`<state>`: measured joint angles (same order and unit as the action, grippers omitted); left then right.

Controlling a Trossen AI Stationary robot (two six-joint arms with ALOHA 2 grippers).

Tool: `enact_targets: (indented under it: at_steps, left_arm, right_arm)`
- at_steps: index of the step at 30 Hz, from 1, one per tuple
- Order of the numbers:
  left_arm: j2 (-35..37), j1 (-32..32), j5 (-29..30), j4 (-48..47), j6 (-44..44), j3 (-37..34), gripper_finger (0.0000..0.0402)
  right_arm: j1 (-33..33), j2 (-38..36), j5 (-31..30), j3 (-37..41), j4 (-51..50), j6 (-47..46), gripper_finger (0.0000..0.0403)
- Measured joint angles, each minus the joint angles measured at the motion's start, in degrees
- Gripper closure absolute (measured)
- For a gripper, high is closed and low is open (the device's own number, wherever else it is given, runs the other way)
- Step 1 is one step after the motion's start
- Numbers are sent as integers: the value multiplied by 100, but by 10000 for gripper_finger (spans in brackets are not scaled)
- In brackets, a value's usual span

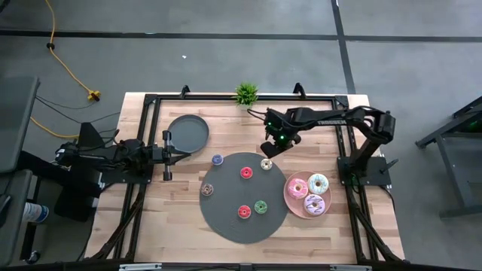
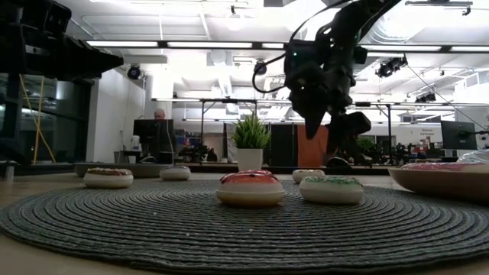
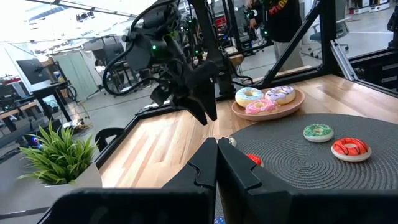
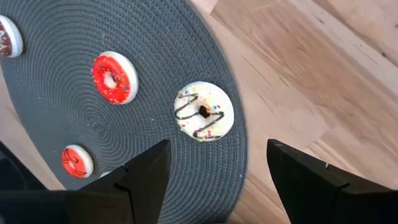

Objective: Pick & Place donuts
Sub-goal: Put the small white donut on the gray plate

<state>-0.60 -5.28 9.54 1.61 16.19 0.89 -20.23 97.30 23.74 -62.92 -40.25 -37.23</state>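
Woven dark grey round mat (image 1: 226, 218) on the pale plank table (image 1: 173, 226) carries six tiny ring donuts in the high view; three larger frosted donuts (image 1: 307, 193) fill the smooth pink plate (image 1: 289, 197). White lettering on the right arm is too small to read. Left gripper (image 1: 167, 156) rests shut near the grey dish (image 1: 187, 132).

Right wrist view: right gripper (image 4: 217, 177) gapes empty above the cream, chocolate-drizzled donut (image 4: 204, 111).

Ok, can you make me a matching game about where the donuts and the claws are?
Things:
1. white donut with dark squiggles
2. pink donut
3. left claw
4. right claw

Places or states:
A. on the pink plate
B. shut
C. near the edge of the round grey mat
D. open, above the white donut

Pairs: 1-C, 2-A, 3-B, 4-D
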Motion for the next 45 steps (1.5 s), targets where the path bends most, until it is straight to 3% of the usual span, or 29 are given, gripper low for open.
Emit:
enact_targets:
  at_steps: [13,19,31,45]
  left_arm:
    - [-2,-1,-2,0,0,0,401]
    - [0,0,-2,0,0,-2,401]
    - [0,-2,-4,0,0,-2,401]
    - [-2,0,-4,0,0,-2,401]
  right_arm:
    - [-7,2,-368,14,151,161,148]
    - [-4,-17,33,645,1423,-251,148]
    - [203,-24,327,1464,2570,-464,148]
    - [229,-24,311,1700,2878,-223,149]
